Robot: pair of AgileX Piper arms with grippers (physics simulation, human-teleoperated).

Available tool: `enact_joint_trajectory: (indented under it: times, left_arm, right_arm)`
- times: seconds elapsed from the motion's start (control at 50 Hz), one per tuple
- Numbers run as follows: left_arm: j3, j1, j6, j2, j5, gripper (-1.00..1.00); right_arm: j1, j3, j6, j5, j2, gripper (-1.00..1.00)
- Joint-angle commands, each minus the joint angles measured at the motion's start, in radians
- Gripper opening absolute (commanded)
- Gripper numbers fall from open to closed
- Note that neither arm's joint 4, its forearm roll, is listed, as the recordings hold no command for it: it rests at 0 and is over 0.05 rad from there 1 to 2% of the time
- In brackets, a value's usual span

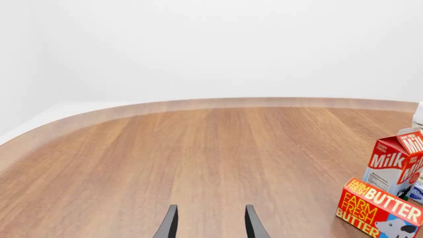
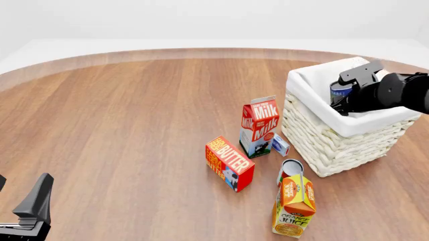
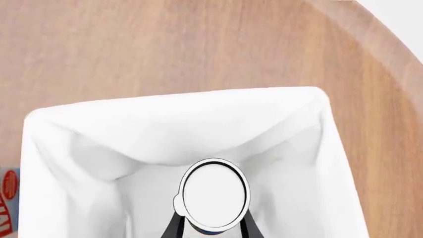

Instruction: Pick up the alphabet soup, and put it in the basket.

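Down at the near left edge, the left gripper (image 2: 27,211) idles over bare wood, fingers spread, holding nothing. Mid-table, a waxy juice carton (image 2: 294,210), a red can (image 2: 290,170), a butter box (image 2: 229,163) and a milk carton (image 2: 258,126) cluster together. Farther right, the right gripper (image 3: 211,229) hangs over the basket (image 2: 322,145), fingers clamped on the soup (image 3: 213,195) by its curved sides, can inside the cloth-lined rim. I judge it rigid, smooth, fairly heavy and a bit slippery; the soft liner should cushion the drop
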Motion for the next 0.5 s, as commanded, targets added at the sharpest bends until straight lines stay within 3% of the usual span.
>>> enact_joint_trajectory:
  times: [0.02,0.2,0.22,0.5]
  left_arm:
    - [0.000,0.000,0.000,0.000,0.000,1.00]
    - [0.000,0.000,0.000,0.000,0.000,1.00]
    - [0.000,0.000,0.000,0.000,0.000,1.00]
    - [0.000,0.000,0.000,0.000,0.000,1.00]
  right_arm:
    - [-0.004,-0.013,0.024,-0.011,0.016,-1.00]
    - [-0.025,-0.027,0.027,-0.025,0.026,-1.00]
    - [-0.033,-0.034,0.029,-0.026,0.027,1.00]
    - [-0.036,-0.035,0.040,-0.029,0.013,1.00]
